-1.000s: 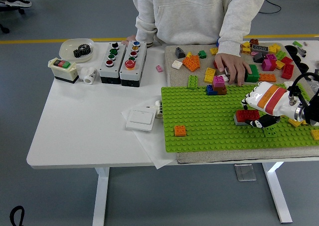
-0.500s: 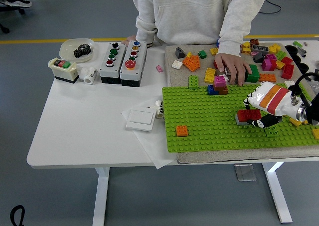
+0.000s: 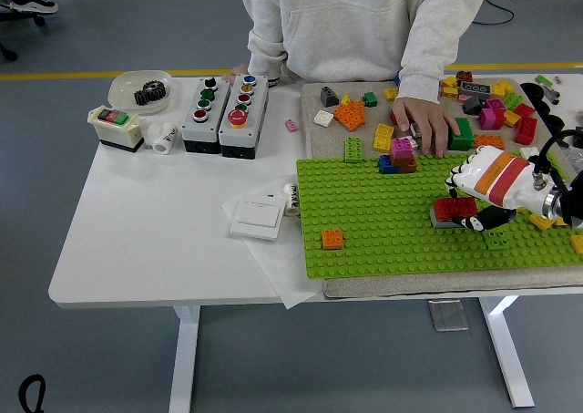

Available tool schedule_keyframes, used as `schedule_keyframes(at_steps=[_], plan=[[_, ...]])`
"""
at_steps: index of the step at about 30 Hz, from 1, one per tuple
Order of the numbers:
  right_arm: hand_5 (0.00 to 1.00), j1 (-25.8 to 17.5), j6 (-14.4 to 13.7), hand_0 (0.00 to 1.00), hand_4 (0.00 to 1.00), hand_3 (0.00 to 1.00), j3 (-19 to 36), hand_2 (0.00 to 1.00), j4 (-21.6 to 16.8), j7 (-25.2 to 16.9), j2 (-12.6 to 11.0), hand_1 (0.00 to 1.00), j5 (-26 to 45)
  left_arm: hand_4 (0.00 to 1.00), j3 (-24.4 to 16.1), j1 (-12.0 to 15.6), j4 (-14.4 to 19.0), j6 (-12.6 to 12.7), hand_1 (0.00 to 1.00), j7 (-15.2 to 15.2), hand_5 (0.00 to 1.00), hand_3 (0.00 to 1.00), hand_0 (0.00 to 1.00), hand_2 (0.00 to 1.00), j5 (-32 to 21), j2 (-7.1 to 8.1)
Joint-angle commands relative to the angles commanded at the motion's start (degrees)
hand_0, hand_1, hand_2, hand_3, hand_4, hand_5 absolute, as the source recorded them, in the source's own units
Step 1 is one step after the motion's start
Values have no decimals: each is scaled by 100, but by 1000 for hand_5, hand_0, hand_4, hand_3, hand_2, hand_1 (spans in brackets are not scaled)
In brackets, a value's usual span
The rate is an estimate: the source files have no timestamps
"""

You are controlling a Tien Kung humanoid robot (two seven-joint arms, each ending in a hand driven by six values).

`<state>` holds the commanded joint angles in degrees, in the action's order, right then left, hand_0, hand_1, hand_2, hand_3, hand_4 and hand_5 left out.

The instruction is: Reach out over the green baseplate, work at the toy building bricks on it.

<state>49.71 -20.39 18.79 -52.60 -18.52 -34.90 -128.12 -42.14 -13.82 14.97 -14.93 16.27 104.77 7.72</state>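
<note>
One right hand (image 3: pixel 475 197) on red brick (image 3: pixel 454 209), green baseplate (image 3: pixel 383 217)

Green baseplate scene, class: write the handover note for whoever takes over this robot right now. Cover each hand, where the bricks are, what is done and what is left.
Right hand: over the green baseplate on its right side, fingers closed on a red brick.
Left hand: not in view.
Orange brick sits alone near the baseplate's front left. Loose bricks lie on the mat behind; a person's hand rests among them.
Done: red brick gripped.
Left: whether it is pressed on or coming off cannot be told; finish that move.
</note>
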Motion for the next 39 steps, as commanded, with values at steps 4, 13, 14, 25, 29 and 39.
schedule_keyframes(at_steps=[4,13,14,25,29,39], plan=[[476,6,20,213,741,536,5,603,3,3,0,414,7,686,2,-3,0,3,768,0,593,607,785,770,-4,-1],[462,2,61,216,757,540,-34,608,10,-10,7,413,51,685,0,-5,1,-3,767,2,593,607,786,770,-1,-1],[462,3,72,216,757,540,-39,608,2,-15,3,413,60,685,-2,-5,0,-2,767,2,593,607,786,770,-1,-1],[455,3,99,221,775,546,-21,613,-7,-35,7,413,123,687,1,-9,0,-3,766,1,593,608,785,771,-4,0],[454,-6,97,224,781,553,4,618,10,-40,14,415,146,687,-10,-4,1,-8,767,-2,594,609,785,771,17,-2],[452,-35,157,224,783,557,23,622,9,-52,14,414,170,686,-43,18,3,-21,768,-4,593,608,784,771,66,-7]])
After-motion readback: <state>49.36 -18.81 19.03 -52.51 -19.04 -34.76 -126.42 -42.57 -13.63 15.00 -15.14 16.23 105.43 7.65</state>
